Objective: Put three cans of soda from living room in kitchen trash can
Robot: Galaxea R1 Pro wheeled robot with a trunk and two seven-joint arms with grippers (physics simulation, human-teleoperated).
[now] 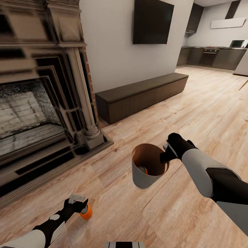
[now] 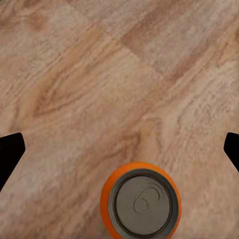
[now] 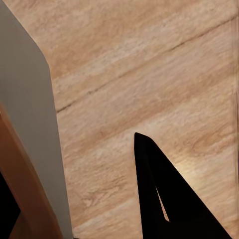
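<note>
The living room is seen with a large fireplace (image 1: 38,89) at the left, framed by a dark carved surround with red brick at its edge. A light wood floor (image 1: 193,113) runs from it to the kitchen (image 1: 213,51) in the far background, where dark cabinets and a white hood are visible. A long dark low bench (image 1: 141,94) is set against the white wall, beneath a black TV (image 1: 153,21).

The bin (image 1: 148,170), light grey outside and brown inside, is held above the floor, tilted, by the right claw (image 1: 165,153), which is clenched on its rim; in the right wrist view the bin wall (image 3: 35,124) is seen with one dark finger (image 3: 164,199) outside it. One orange can (image 1: 143,169) is glimpsed inside the bin, near its bottom.

A second orange can (image 1: 86,211) is standing upright on the floor, near the hearth edge. The left claw (image 1: 78,203) is positioned just over it, released and spread wide: in the left wrist view the can (image 2: 142,201), with its dark grey top and pull tab, is seen between the two fingertips (image 2: 10,149), which are well apart from it on either side.
</note>
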